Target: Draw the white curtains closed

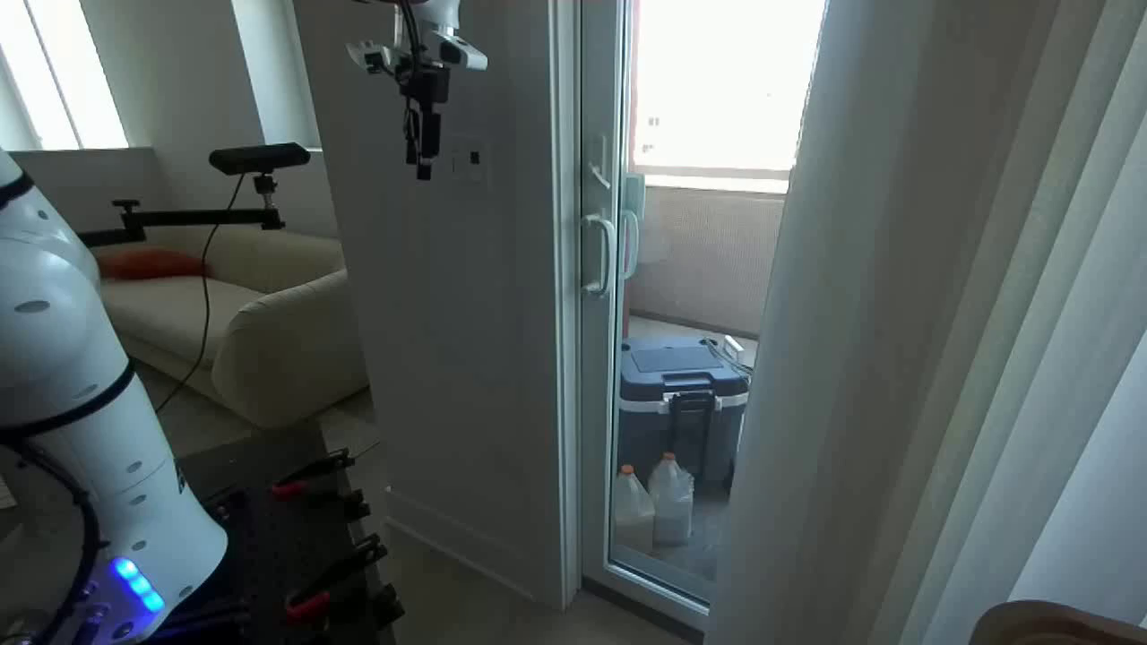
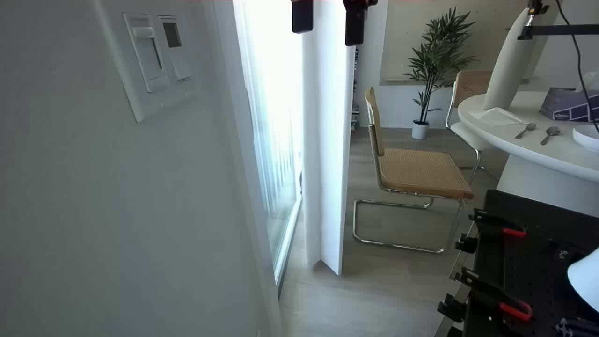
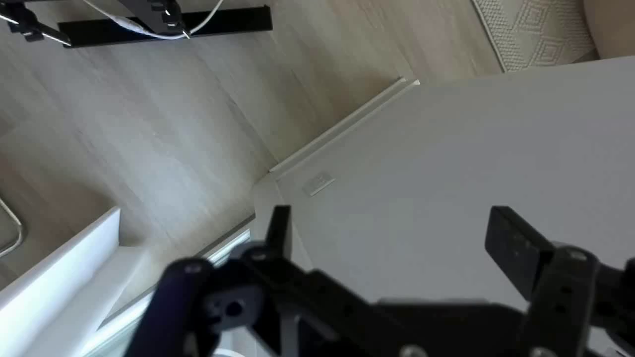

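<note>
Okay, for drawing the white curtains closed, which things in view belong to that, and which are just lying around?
Part of the job:
white curtains
hand, open, not touching them yet

Just around:
sofa
blue cooler
orange-capped jugs
cane chairs
potted plant
tissue box
spoons

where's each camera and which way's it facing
In an exterior view, near the white curtains, facing glass door and sofa; arm and gripper show.
In an exterior view, close to a wall, facing cane chair and potted plant; fingers at top, arm at right.
Wrist view: on wrist, looking down at floor and wall; parted fingers at bottom.
Both exterior views share curtains, red-handled clamps.
</note>
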